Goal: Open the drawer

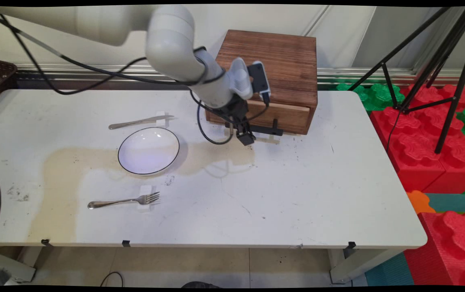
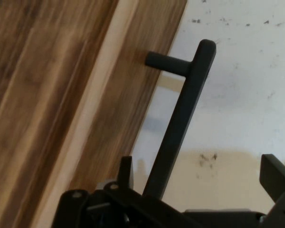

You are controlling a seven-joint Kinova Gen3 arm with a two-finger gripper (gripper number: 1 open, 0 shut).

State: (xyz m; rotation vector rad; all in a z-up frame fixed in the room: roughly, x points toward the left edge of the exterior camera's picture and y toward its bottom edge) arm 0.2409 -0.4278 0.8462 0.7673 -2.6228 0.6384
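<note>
My white table (image 1: 297,194) is pretty grubby, with a big tan shadow from my arm. Plate (image 1: 148,150) sits around 9 o'clock from center, knife (image 1: 140,121) just past it, fork (image 1: 123,200) nearer me, wooden drawer box (image 1: 271,77) at 12.

Bright, even indoor light, soft shadows.
The plate (image 1: 148,150) shades the table (image 1: 297,194) faintly rightward; the hand view's wooden box (image 2: 52,95) is motion-smeared.

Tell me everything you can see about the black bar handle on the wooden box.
The black bar handle is a straight matte rod, seemingly metal, standing off the drawer front of the brown wooden box on short posts. It runs level along the box's lower front, just above the white table. The black two-finger gripper is at its left end, one finger on each side.
</note>
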